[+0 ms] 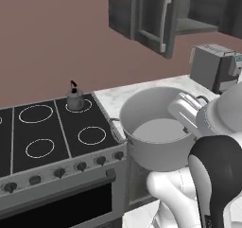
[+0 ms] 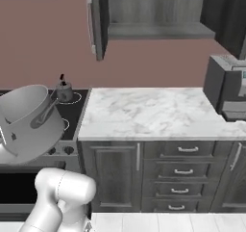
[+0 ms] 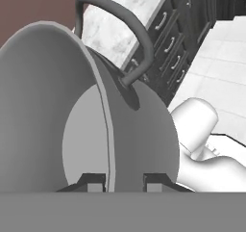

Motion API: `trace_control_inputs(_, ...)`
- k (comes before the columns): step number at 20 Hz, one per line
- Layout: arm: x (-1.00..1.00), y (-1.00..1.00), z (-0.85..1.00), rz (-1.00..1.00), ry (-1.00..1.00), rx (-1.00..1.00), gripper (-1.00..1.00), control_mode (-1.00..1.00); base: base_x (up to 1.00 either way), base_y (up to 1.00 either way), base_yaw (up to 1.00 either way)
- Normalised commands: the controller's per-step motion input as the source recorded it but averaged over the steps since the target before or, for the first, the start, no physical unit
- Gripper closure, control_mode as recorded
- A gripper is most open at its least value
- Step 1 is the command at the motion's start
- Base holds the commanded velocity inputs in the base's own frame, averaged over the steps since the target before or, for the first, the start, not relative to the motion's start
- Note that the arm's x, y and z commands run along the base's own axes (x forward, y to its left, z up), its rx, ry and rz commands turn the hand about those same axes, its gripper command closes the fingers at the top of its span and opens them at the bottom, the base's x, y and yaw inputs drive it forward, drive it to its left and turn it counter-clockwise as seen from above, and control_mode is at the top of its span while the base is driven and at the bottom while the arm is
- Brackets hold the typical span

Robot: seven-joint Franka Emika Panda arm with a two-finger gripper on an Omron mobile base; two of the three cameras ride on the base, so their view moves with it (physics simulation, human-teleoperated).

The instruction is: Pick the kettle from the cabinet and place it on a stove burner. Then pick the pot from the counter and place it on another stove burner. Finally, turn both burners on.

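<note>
two dark fingertips of the gripper [image 3: 125, 182] pinch the rim of the wide grey steel pot [image 1: 156, 127], held tilted in the air; free burner rings [image 1: 91, 135] lie to its left.

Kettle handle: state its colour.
Black, on the grey kettle; clearest in the left base view.

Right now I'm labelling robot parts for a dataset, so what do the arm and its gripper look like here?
The arm is built of smooth, rounded glossy white segments, with a glossy black joint cover on the nearest link. No cables or markings show. The gripper ends in two small, dark, blocky finger tips. The hand above them is a boxy white block.
</note>
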Motion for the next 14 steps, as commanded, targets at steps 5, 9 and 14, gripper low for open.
trace_control_inputs(5,0.00,0.00,0.00,0.00,0.00,0.00,1.00,1.00,-0.03,0.67,-0.12)
trace_control_inputs(9,0.00,0.00,0.00,0.00,0.00,0.00,1.00,1.00,0.00,0.71,-0.13)
trace_control_inputs(14,0.00,0.00,0.00,0.00,0.00,0.00,1.00,1.00,0.00,0.73,-0.13)
